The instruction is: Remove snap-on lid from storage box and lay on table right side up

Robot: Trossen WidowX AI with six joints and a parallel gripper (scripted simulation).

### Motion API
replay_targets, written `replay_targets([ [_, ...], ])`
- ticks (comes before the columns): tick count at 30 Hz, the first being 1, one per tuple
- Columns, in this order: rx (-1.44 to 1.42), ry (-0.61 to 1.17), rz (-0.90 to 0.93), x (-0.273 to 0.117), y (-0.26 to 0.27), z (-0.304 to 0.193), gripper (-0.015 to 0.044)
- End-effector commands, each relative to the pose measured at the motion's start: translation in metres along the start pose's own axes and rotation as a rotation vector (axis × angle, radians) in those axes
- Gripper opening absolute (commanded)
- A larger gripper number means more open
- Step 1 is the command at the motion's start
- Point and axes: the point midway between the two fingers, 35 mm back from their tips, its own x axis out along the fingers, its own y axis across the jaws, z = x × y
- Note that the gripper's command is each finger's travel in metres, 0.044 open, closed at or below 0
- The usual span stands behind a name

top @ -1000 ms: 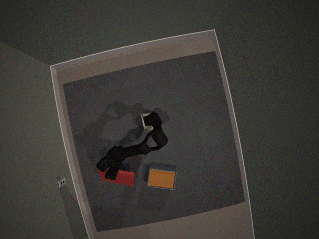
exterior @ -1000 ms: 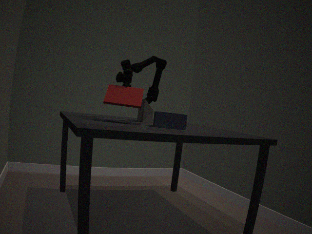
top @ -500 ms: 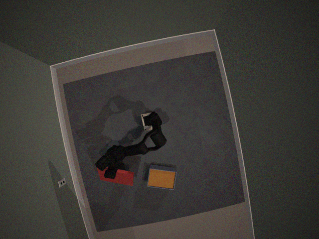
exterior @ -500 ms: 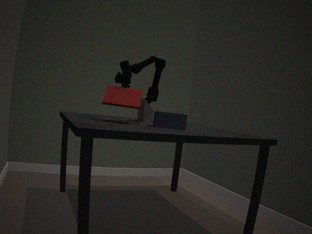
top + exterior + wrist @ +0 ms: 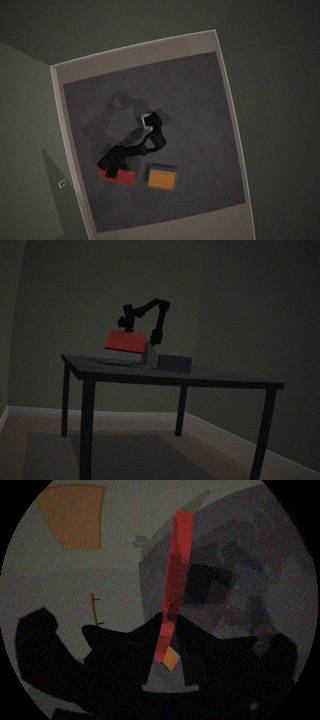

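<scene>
My jaws (image 5: 111, 175) (image 5: 128, 330) clamp the lid (image 5: 121, 177) (image 5: 125, 341) (image 5: 179, 575), tilted above the tabletop (image 5: 196, 103) (image 5: 219, 376), left of the box (image 5: 162, 179) (image 5: 174, 363) (image 5: 171, 659). Opening them this high could drop it on edge and flip it upside down.

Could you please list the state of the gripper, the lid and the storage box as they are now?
Gripper: shut on the lid
Red lid: off the box, raised above the table, tilted
Storage box: open, standing on the table
</scene>
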Motion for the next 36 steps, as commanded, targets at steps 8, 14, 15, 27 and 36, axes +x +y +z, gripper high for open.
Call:
replay_targets([
  [8, -0.002, 0.001, 0.005, 0.005, -0.005, 0.000, 0.0000],
  [14, -0.002, 0.001, 0.005, 0.008, -0.009, 0.000, 0.0000],
  [15, -0.002, 0.001, 0.005, 0.009, -0.009, 0.000, 0.0000],
  [27, -0.002, 0.001, 0.005, 0.015, -0.017, 0.000, 0.0000],
  [36, -0.001, 0.001, 0.006, 0.020, -0.022, 0.000, 0.0000],
])
